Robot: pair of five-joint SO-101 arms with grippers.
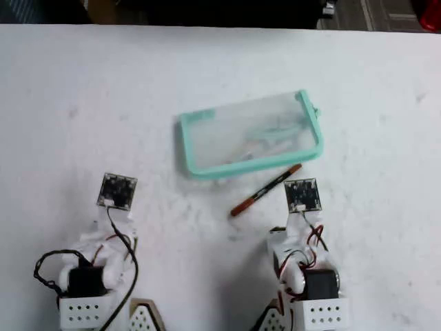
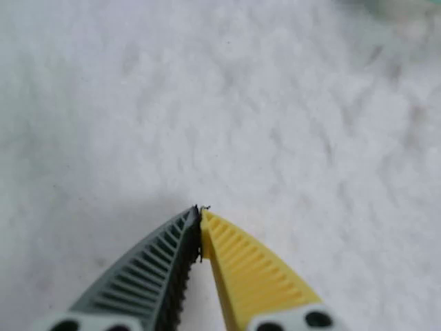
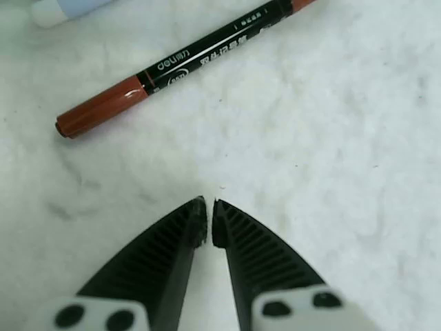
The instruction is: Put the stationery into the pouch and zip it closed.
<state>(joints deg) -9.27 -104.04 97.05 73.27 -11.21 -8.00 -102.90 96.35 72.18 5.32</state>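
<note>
Both my arms sit at the near edge of the bench [image 1: 83, 89], one left and one right, well apart.

Left claw [image 2: 200, 214]: clenched, grey and yellow tips meeting, nothing between them. It hangs over bare white bench, well to the left of the pouch.

Right claw [image 3: 209, 224]: clenched, black tips all but touching, nothing between them. It points at the bench just near of the marker [image 3: 186, 65] and does not touch it.

Marker [image 1: 266, 190]: black barrel with brown-red ends. It lies flat and slantwise on the bench, outside the pouch, between the pouch and my right arm. Its far right end comes close to the pouch's near edge, and its near left end lies farther off.

Pouch [image 1: 185, 143]: clear face with a teal border. It lies flat at mid-bench, slightly askew, with its right end farther away. Some items show through the clear face, too blurred to identify. I cannot tell whether the zip is open or closed.
</note>
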